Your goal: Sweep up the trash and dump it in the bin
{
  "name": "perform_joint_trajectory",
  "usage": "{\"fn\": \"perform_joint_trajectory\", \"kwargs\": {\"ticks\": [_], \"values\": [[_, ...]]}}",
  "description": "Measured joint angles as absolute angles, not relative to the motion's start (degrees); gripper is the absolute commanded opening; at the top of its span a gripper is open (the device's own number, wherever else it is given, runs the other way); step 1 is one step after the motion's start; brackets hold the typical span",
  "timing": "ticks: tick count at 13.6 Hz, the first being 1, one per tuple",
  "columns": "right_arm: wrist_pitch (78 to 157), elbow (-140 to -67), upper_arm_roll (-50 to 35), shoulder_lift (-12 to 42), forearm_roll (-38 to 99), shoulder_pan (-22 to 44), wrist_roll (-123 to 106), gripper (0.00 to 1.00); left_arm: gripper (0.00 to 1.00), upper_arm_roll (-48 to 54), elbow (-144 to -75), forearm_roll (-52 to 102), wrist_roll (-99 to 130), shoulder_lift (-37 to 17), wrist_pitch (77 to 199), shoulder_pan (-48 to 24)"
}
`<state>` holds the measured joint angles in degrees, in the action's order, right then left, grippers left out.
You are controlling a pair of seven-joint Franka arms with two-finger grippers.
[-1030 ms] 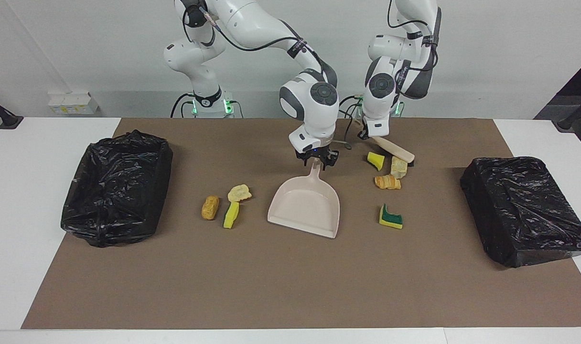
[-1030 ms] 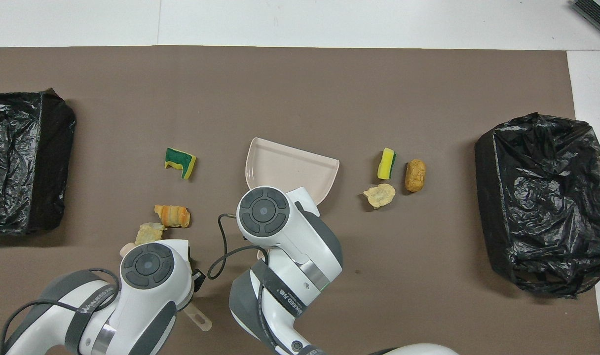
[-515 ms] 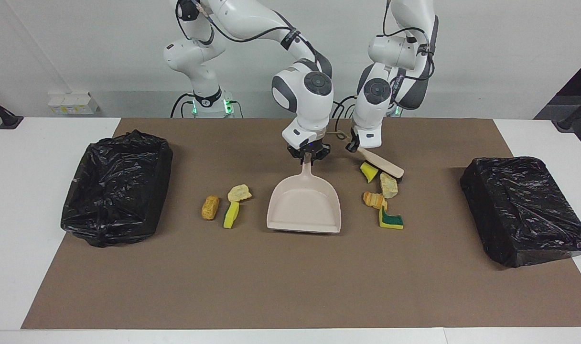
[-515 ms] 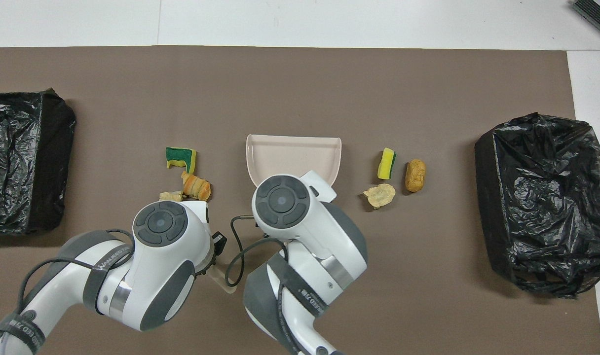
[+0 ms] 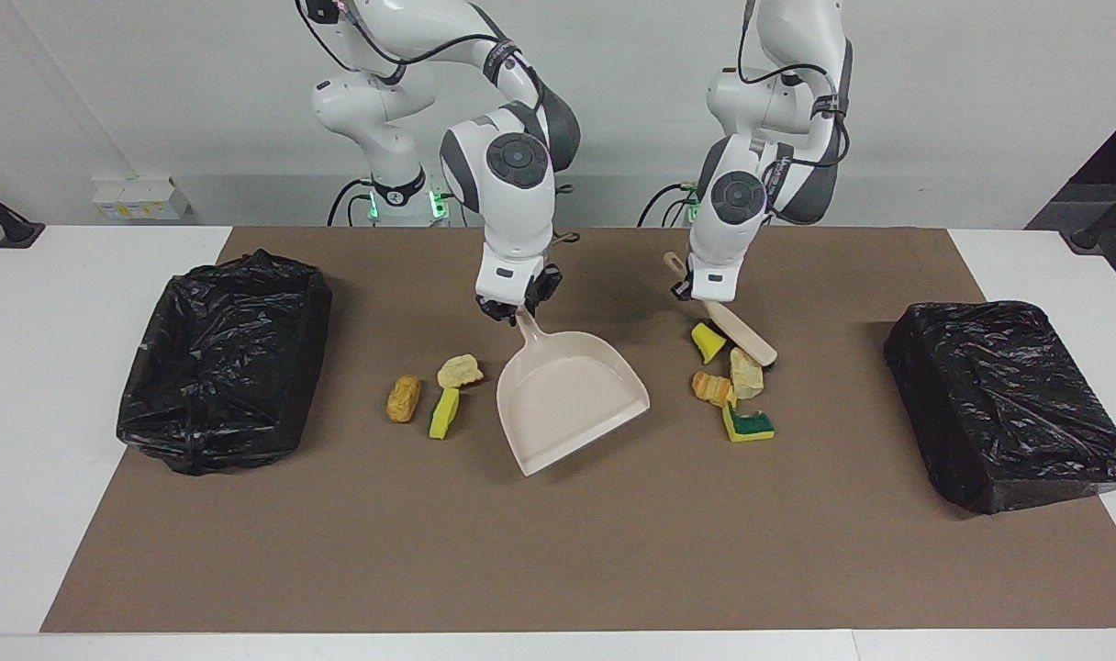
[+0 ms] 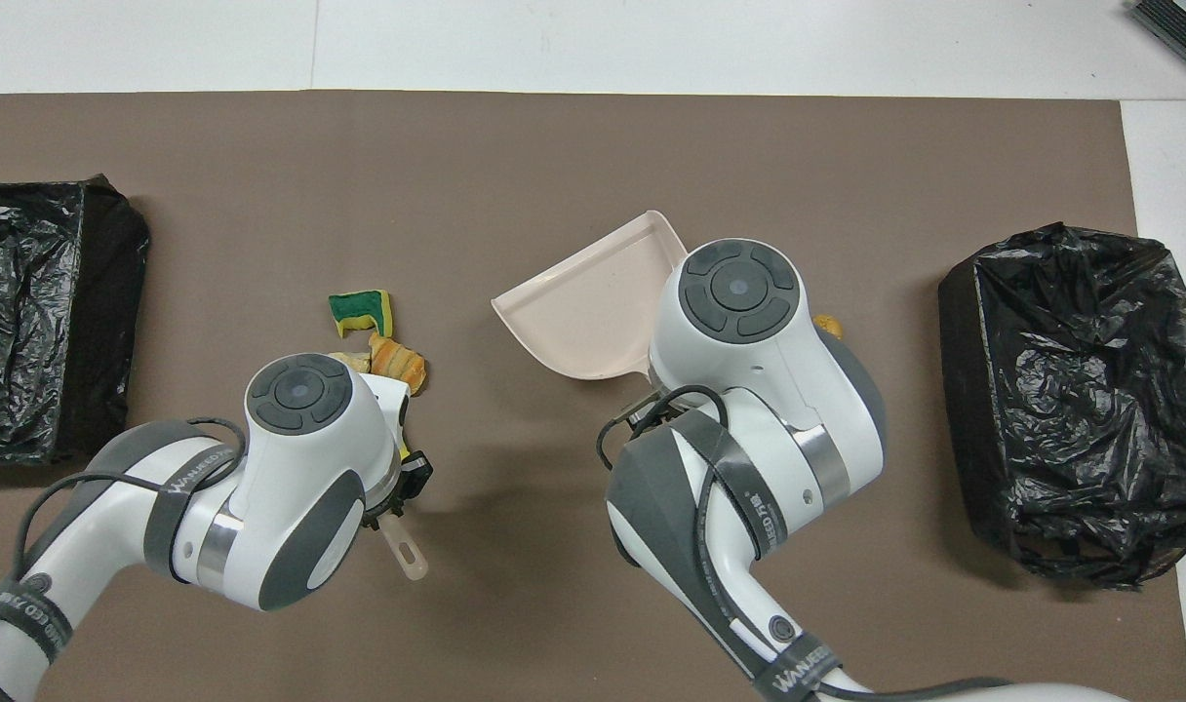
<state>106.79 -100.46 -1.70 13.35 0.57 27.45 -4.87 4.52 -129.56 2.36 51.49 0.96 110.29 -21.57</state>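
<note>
My right gripper (image 5: 518, 310) is shut on the handle of the beige dustpan (image 5: 567, 399), whose open edge is angled toward the left arm's end of the table. My left gripper (image 5: 705, 296) is shut on the beige hand brush (image 5: 740, 332), whose head rests on the mat. Beside the brush head lies bunched trash: a yellow sponge piece (image 5: 708, 340), a pale bread lump (image 5: 746, 372), an orange lump (image 5: 712, 387) and a green-yellow sponge (image 5: 749, 425). Beside the dustpan, toward the right arm's end, lie a brown lump (image 5: 404, 397), a pale lump (image 5: 460, 371) and a yellow sponge strip (image 5: 445, 412).
A bin lined with a black bag (image 5: 223, 358) stands at the right arm's end of the brown mat (image 5: 558, 551). A second black-bagged bin (image 5: 1008, 399) stands at the left arm's end. In the overhead view both wrists cover the grippers and some scraps.
The right gripper swung toward the right arm's end, turning the dustpan's mouth toward the left arm's end. The brush pushed its scraps away from the robots, up against the green-yellow sponge.
</note>
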Motion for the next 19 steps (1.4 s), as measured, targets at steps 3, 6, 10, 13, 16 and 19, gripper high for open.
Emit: {"fn": "perform_joint_trajectory", "kwargs": {"ticks": [3,6,10,13,16,19], "values": [[106.8,-101.7,-1.7,13.3,-1.6,26.6,-18.4,0.0,0.0,4.3,-129.5,0.4,37.9,1.0,110.2,-19.6],[108.1,-104.4,-1.7,12.7,-4.4,25.7,-33.0,0.0,0.0,4.6,-129.5,0.0,30.6,1.0,111.6,-19.5],[109.3,-110.0,-1.8,10.2,-9.2,25.9,-43.8,0.0,0.0,5.5,-129.5,0.8,25.2,1.0,113.4,-21.0],[109.7,-111.8,-2.1,10.0,-10.6,28.2,-44.3,0.0,0.0,5.9,-129.5,3.9,25.0,0.9,115.5,-24.8],[110.5,-112.4,-2.1,10.4,-11.6,30.0,-43.0,0.0,0.0,6.1,-129.5,8.7,25.2,0.9,119.7,-30.7],[111.0,-112.6,-1.9,10.5,-12.1,30.0,-42.8,0.0,0.0,6.2,-129.3,10.2,26.9,1.1,120.2,-36.9]]}}
